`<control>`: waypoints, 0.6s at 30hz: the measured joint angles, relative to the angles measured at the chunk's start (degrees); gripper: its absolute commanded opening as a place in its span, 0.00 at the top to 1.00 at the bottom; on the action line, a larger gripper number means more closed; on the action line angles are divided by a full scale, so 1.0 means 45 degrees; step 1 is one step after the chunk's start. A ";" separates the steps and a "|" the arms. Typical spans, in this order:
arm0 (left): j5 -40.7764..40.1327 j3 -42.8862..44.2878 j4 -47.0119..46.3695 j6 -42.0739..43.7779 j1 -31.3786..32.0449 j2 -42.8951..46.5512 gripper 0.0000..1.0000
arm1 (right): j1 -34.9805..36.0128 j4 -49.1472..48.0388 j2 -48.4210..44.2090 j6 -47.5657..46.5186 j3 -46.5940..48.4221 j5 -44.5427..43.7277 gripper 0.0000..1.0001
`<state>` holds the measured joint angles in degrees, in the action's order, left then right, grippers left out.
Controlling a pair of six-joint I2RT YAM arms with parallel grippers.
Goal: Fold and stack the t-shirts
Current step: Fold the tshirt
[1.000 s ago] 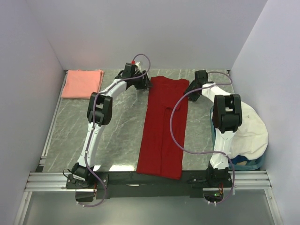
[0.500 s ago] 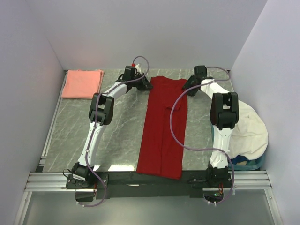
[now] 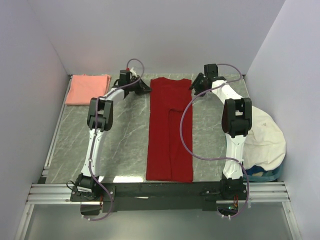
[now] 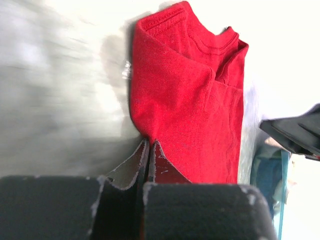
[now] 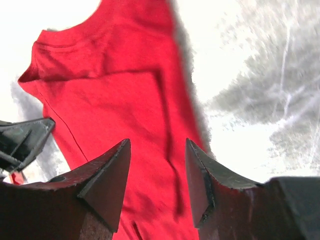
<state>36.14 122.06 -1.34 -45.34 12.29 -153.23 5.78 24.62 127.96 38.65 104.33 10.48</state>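
Note:
The deep red t-shirt (image 3: 170,135) lies as a long folded strip down the middle of the table, collar end at the back. My left gripper (image 3: 145,88) is at its back left edge; in the left wrist view the jaws (image 4: 149,142) are pressed together on the edge of the red cloth (image 4: 190,100). At the back right edge my right gripper (image 3: 194,86) hovers open over the red cloth (image 5: 115,90), with its fingertips (image 5: 157,145) apart and nothing between them. The salmon-pink t-shirt (image 3: 87,89) rests folded in the back left corner.
A white cloth (image 3: 267,140) bulges out of a blue basket (image 3: 260,174) at the right edge, beside the right arm. White walls close off the back and both sides. A metal rail (image 3: 160,192) runs along the front edge.
The left gripper has shut on the red shirt's edge and moved left and back, drawing the shirt's top end left so the strip lies straighter. The right gripper shifted slightly back, still open.

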 measured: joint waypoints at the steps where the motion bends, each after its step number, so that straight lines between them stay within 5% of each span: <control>1: -0.0010 0.0000 0.0034 0.0010 -0.0223 0.0015 1.00 | 0.0015 0.0010 0.0000 -0.0044 0.0102 0.0000 0.45; 6: -0.0214 0.0063 0.0374 0.0078 -0.1078 0.0087 0.98 | 0.0034 0.0180 0.0000 -0.0296 0.0359 0.0053 0.45; 13: -0.0816 0.0957 0.1647 0.0631 -0.1724 0.0107 0.54 | 0.0155 0.0068 -0.0869 -0.0534 -0.0913 0.0024 0.45; 18: -0.1239 -0.0452 0.1763 0.0884 -0.1700 0.1331 0.44 | 0.0423 -0.0223 -0.3007 -0.0481 -0.3541 0.0005 0.46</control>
<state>30.57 120.03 6.59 -41.36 4.64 -147.24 7.68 23.62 114.43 36.49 88.40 10.50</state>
